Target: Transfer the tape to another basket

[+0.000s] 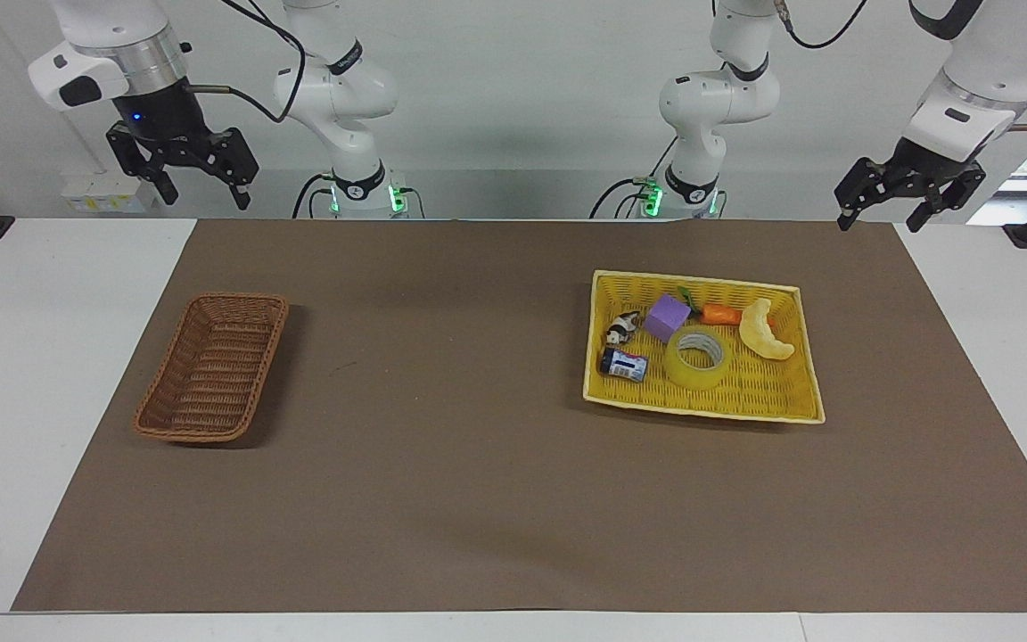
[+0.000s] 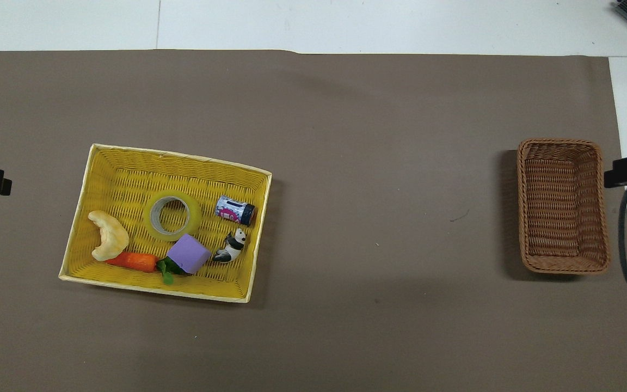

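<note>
The tape (image 1: 696,377) (image 2: 196,218), a translucent yellow roll, lies flat in the bright yellow tray-basket (image 1: 763,394) (image 2: 123,179) toward the left arm's end of the table. It touches a purple cube (image 1: 667,316) and lies just farther from the robots than it. The brown wicker basket (image 1: 215,366) (image 2: 564,207) stands empty toward the right arm's end. My left gripper (image 1: 879,220) hangs open and high beyond the yellow basket, about midway along the table's left end, well apart from the tape. My right gripper (image 1: 203,193) hangs open, up beside the brown basket, about midway along the table's right end. Both hold nothing.
The yellow tray-basket also holds a carrot toy (image 1: 720,314), a pale crescent toy (image 1: 763,332), a panda figure (image 1: 622,328) and a small can (image 1: 625,364). Brown mat (image 1: 442,374) stretches between the two baskets.
</note>
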You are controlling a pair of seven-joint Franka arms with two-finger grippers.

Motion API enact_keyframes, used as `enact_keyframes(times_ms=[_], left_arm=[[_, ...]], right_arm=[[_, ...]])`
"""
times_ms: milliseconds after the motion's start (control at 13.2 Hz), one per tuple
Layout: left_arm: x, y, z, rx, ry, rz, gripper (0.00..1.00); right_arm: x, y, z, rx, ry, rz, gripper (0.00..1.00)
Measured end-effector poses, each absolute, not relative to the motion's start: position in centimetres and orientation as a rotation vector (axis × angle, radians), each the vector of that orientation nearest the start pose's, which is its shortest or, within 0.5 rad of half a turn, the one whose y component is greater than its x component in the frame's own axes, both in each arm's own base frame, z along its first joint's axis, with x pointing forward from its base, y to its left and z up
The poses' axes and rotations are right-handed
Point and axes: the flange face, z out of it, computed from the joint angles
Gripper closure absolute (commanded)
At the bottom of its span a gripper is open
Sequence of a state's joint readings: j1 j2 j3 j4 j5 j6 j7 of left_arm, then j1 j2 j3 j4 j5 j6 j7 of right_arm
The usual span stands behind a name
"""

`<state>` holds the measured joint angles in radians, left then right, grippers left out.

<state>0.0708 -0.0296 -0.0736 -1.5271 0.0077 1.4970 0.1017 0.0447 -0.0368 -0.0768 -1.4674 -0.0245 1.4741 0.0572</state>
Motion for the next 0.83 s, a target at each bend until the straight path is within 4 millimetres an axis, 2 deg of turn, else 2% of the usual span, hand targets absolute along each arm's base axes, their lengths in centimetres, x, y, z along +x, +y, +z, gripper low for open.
enact_keyframes(times_ms=[834], left_arm=[[53.79, -0.13, 65.34, -3.128, 0.176, 0.008, 0.0]], right_arm=[[53.17, -2.08, 68.41, -3.158, 0.146, -0.069, 0.0]])
